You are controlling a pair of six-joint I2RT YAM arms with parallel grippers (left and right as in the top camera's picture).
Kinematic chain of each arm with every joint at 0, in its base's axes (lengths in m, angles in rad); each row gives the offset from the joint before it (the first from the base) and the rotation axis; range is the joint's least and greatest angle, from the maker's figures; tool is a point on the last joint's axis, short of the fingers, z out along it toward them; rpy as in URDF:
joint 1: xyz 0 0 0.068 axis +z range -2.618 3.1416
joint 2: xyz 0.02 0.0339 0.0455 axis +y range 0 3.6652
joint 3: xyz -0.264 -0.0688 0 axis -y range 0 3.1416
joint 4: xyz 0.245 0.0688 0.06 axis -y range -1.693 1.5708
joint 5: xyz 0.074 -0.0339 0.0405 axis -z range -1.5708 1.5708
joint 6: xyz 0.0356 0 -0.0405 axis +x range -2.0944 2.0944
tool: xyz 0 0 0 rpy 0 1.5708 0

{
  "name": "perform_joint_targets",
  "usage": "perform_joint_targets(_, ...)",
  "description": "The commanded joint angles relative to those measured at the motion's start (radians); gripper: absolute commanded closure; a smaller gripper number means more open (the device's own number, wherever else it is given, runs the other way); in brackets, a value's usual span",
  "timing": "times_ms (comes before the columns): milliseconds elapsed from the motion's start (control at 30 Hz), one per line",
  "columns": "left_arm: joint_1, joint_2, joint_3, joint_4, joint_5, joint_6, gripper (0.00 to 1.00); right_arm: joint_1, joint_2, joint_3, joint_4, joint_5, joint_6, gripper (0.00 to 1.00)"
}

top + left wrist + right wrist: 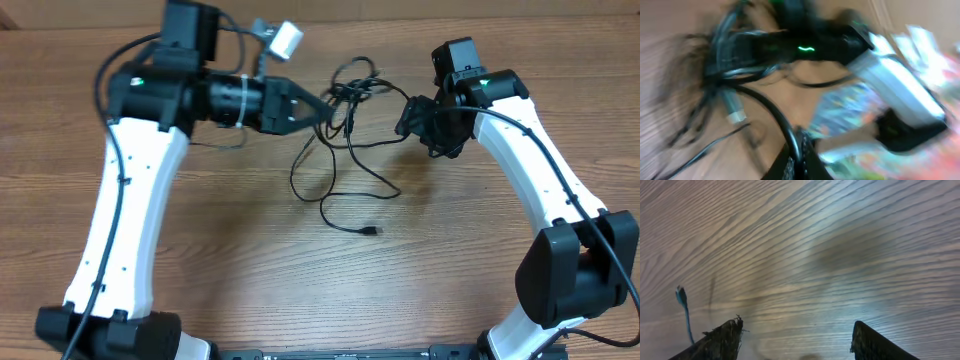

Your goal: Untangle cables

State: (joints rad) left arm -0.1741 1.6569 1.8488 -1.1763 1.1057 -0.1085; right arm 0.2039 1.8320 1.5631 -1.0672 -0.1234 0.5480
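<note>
Tangled thin black cables (348,92) hang above wooden table; left gripper (322,108) is clenched on them, right gripper (797,342) released.

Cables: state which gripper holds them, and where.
Left gripper is shut on a strand at the left edge of the knot of cables. Right gripper is open, holding nothing.

A knot of thin black cables (350,92) hung above the brown wood-grain table. From that knot, loose strands hung down above the wood in open loops, one ending in a small plug (372,231) well apart from the knot.
</note>
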Motion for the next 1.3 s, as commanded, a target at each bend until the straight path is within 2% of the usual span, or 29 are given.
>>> perform_joint_targets(0,0.055,-0.056,0.032,-0.058,-0.363,-0.128,0.96,-0.047,0.014,-0.007,0.003,0.087,0.032,0.3)
perform_joint_targets(133,0.071,-0.055,0.032,-0.145,-0.636,-0.189,0.96,-0.08,0.014,-0.007,0.003,0.087,0.036,0.3)
perform_joint_targets(233,0.071,-0.055,0.032,-0.173,-0.752,-0.215,0.96,-0.104,0.014,-0.007,0.003,0.1,0.096,0.3)
perform_joint_targets(467,0.068,-0.054,0.032,-0.188,-0.835,-0.255,0.96,-0.121,0.014,-0.007,0.003,0.099,0.134,0.25)
perform_joint_targets(567,0.056,-0.054,0.032,-0.187,-0.826,-0.254,0.96,-0.121,0.014,-0.007,0.003,0.085,0.134,0.18)
perform_joint_targets(600,0.049,-0.054,0.032,-0.186,-0.824,-0.254,0.96,-0.121,0.014,-0.007,0.004,0.072,0.134,0.12)
perform_joint_targets(767,0.033,-0.052,0.032,-0.181,-0.847,-0.265,0.96,-0.121,0.014,-0.007,0.015,0.046,0.145,0.01)
perform_joint_targets(900,0.033,-0.045,0.032,-0.185,-0.892,-0.296,0.96,-0.121,0.014,-0.007,0.026,0.005,0.143,0.0)
perform_joint_targets(1133,-0.017,0.003,0.031,-0.185,-0.864,-0.283,0.96,-0.12,0.014,-0.007,0.142,-0.519,-0.245,0.0)
perform_joint_targets(1167,-0.037,0.023,0.031,-0.185,-0.861,-0.277,0.96,-0.12,0.014,-0.007,0.15,-0.641,-0.339,0.0)
perform_joint_targets(1267,-0.063,0.051,0.031,-0.182,-0.843,-0.261,0.96,-0.12,0.014,-0.007,0.146,-0.682,-0.371,0.0)
